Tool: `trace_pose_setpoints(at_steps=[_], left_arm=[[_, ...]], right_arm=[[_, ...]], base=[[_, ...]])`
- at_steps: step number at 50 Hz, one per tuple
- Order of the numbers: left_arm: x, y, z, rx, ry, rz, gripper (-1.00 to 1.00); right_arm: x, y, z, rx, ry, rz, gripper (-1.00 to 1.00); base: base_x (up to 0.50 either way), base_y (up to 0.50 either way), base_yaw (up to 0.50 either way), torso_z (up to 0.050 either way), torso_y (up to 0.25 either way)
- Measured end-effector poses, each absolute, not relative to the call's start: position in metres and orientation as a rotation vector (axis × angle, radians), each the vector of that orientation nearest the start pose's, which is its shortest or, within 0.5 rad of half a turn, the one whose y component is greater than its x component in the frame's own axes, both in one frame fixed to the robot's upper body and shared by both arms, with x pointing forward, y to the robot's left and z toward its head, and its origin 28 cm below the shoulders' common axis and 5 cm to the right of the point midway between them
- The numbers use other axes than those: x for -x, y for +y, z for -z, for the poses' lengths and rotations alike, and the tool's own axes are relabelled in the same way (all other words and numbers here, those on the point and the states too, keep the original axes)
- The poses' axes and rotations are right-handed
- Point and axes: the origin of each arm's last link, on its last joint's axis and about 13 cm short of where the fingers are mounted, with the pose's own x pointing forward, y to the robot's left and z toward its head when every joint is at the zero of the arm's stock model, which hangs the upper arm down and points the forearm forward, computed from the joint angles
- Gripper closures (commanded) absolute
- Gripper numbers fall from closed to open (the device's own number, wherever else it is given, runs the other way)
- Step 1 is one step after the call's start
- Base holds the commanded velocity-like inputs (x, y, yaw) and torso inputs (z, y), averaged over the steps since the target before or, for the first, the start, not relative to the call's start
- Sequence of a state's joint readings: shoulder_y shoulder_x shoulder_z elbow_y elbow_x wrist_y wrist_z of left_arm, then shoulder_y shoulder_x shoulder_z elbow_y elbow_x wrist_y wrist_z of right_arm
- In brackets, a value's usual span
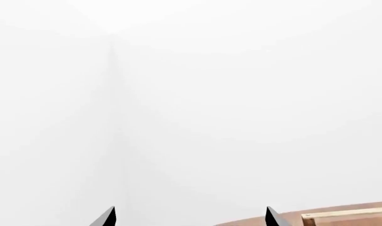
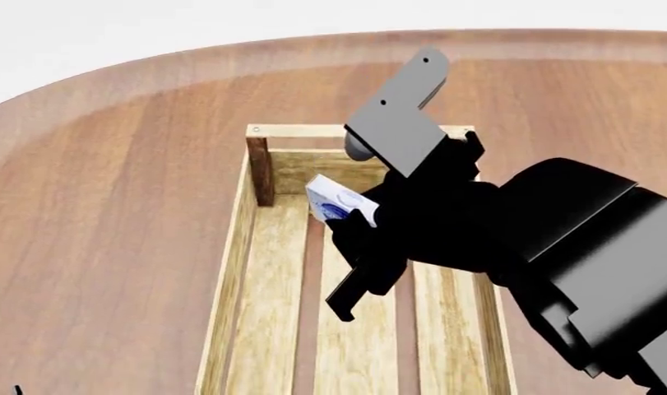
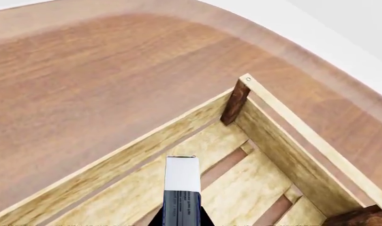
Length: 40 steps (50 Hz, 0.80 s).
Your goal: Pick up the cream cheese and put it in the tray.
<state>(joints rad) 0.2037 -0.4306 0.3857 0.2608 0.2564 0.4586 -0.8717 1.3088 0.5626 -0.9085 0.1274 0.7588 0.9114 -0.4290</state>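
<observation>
The cream cheese (image 2: 335, 200) is a small white box with a blue logo, held edge-on above the slatted floor of the tray (image 2: 241, 247). My right gripper (image 2: 353, 216) is shut on it, over the tray's far end near a dark corner post (image 2: 261, 171). In the right wrist view the cream cheese (image 3: 182, 181) sticks out from between the black fingertips (image 3: 205, 219), over the tray's wooden slats (image 3: 241, 183). My left gripper (image 1: 189, 217) is open with nothing between its tips, facing a white wall. Just its dark tip shows in the head view, at the bottom left corner.
The tray lies lengthwise on a round wooden table (image 2: 113, 189), whose curved edge runs along the back. The black right arm (image 2: 575, 247) hangs over the tray's right side. A corner of the tray (image 1: 348, 217) shows in the left wrist view.
</observation>
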Motion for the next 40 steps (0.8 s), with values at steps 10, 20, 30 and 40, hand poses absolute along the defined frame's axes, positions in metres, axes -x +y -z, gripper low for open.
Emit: trace_pose_setpoints(at_steps=[10, 20, 30, 40], left_arm=[[-0.1475, 0.2076, -0.0476, -0.212, -0.615, -0.241, -1.0], [-0.1477, 0.2079, -0.0471, -0.208, -0.619, -0.239, -1.0], [-0.1476, 0.2081, -0.0469, -0.205, -0.62, -0.238, -1.0], [-0.1475, 0.2081, -0.0468, -0.205, -0.621, -0.239, -1.0]], right_arm=[[-0.3509, -0.1347, -0.2486, 0.461, 0.385, -0.808, 1.0], [-0.3516, -0.1343, -0.2469, 0.468, 0.393, -0.809, 1.0], [-0.352, -0.1342, -0.2455, 0.473, 0.398, -0.808, 1.0], [-0.3523, -0.1341, -0.2441, 0.48, 0.406, -0.808, 1.0]], base=[[0.0, 0.0, 0.0, 0.0, -0.119], [0.0, 0.0, 0.0, 0.0, -0.179], [0.0, 0.0, 0.0, 0.0, -0.177], [0.0, 0.0, 0.0, 0.0, -0.131]])
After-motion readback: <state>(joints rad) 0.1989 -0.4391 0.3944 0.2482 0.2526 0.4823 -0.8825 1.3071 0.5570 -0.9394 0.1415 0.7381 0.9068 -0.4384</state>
